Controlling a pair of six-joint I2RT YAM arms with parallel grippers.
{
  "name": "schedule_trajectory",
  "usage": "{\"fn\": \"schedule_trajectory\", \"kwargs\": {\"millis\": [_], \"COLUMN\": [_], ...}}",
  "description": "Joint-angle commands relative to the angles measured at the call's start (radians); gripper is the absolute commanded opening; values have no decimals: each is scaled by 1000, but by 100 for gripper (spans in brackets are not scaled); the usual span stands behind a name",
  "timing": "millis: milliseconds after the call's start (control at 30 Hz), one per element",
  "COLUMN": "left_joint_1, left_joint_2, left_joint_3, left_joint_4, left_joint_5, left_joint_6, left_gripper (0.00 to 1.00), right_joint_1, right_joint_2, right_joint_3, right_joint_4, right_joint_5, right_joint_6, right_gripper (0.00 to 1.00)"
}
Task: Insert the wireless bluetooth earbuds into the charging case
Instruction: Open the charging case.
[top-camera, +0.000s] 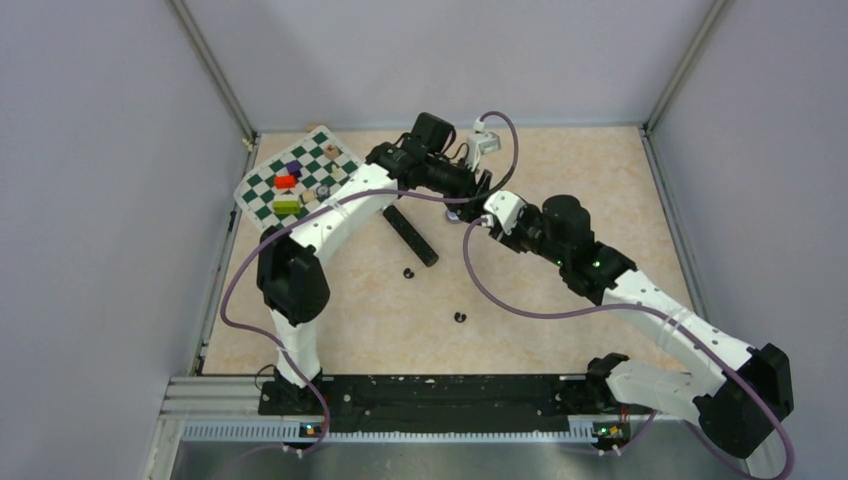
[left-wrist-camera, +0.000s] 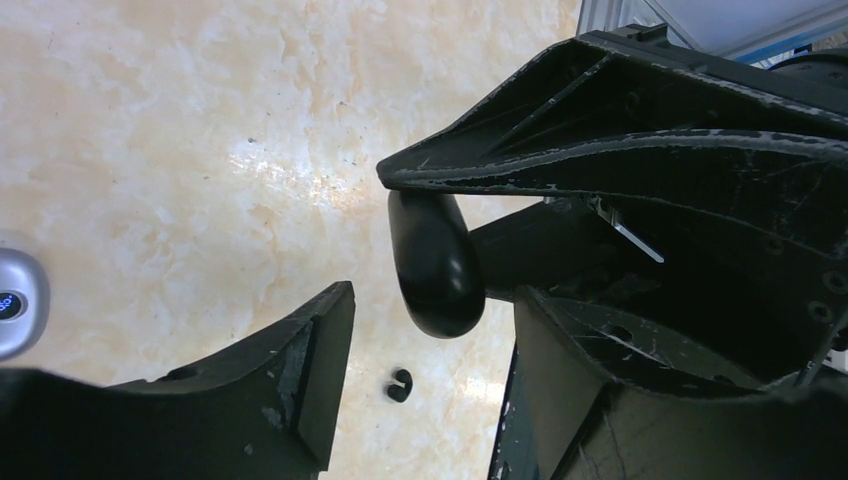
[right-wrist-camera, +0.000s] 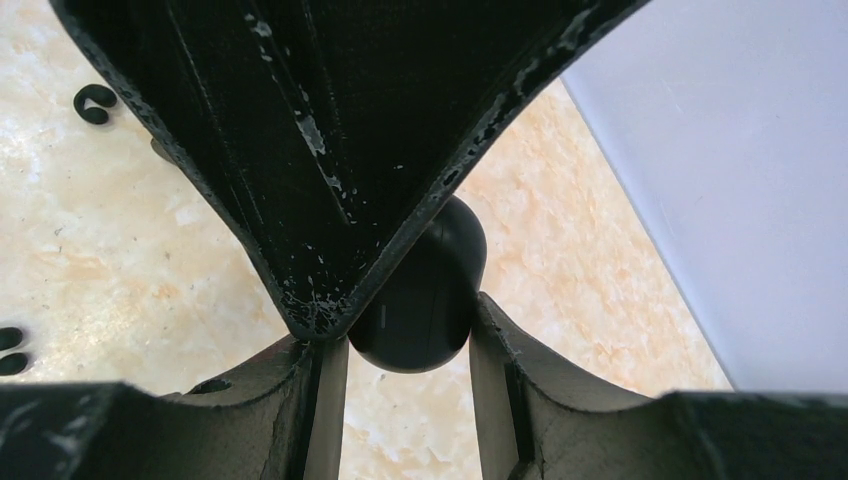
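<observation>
In the top view, the left claw (top-camera: 478, 197) and the right claw (top-camera: 482, 217) are brought tip to tip over the middle of the desk (top-camera: 560, 290). What lies between them cannot be made out here. A long black microphone (top-camera: 412, 237) is seen lying just to the left claw's side. One black earbud (top-camera: 408, 272) is found beyond the microphone, toward the arm bases, and a second black earbud (top-camera: 460, 318) lies well back from both claws. A chequered board (top-camera: 262, 190) carrying coloured blocks (top-camera: 287, 194) is placed far out past the left claw's elbow side.

In the left wrist view, the black oval charging case (left-wrist-camera: 435, 250) is seen between the left claw's fingers (left-wrist-camera: 315, 350). The claw is still closing: a clear gap is left on one side of the case, while the other finger stands just beside it. A black earbud is seen on the desk under the gap, and a silver rounded object (left-wrist-camera: 15, 300) is cut off at the outer side of one finger.

In the right wrist view, the charging case is grasped by the right claw, pressed between both fingers. Its upper part is covered by a finger of the left claw. No earbud is seated in the case; two are seen on the desk, apart from the claw.
</observation>
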Motion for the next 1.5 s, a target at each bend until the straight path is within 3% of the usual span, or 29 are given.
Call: {"fn": "schedule_trajectory", "kwargs": {"millis": [0,233,367,533,567,633,733,833,900,1233,1467], "left_joint_1": [-9,-11,-11,-11,-11,-11,-10,-8,-4,48,52], "left_joint_2": [22,33,30,24,19,15,3,-11,-23,-90,-139], "left_joint_3": [23,34,37,35,34,31,31,31,30,32,-6], "left_joint_4": [15,15,17,17,15,9,-8,-35,-57,-276,-411], "left_joint_5": [21,26,59,97,101,102,101,103,111,137,163], "left_joint_6": [3,3,3,3,22,36,61,100,131,427,611], "left_gripper": [63,41,19,13,11,9,8,8,8,7,6], "right_joint_1": [8,9,9,9,9,9,8,4,-10,-250,-337], "right_joint_2": [-35,-28,-16,-2,-2,-4,-16,-34,-39,-101,-1], "right_joint_3": [10,12,13,12,14,18,40,73,108,216,246], "right_joint_4": [52,37,34,43,44,40,-2,-71,-144,-390,-478], "right_joint_5": [-39,-74,-76,-60,-56,-52,-67,-119,-178,-635,-935], "right_joint_6": [24,27,28,33,36,43,48,56,51,48,49], "right_gripper": [18,19,20,23,27,44,59,87,94,95,88]}}
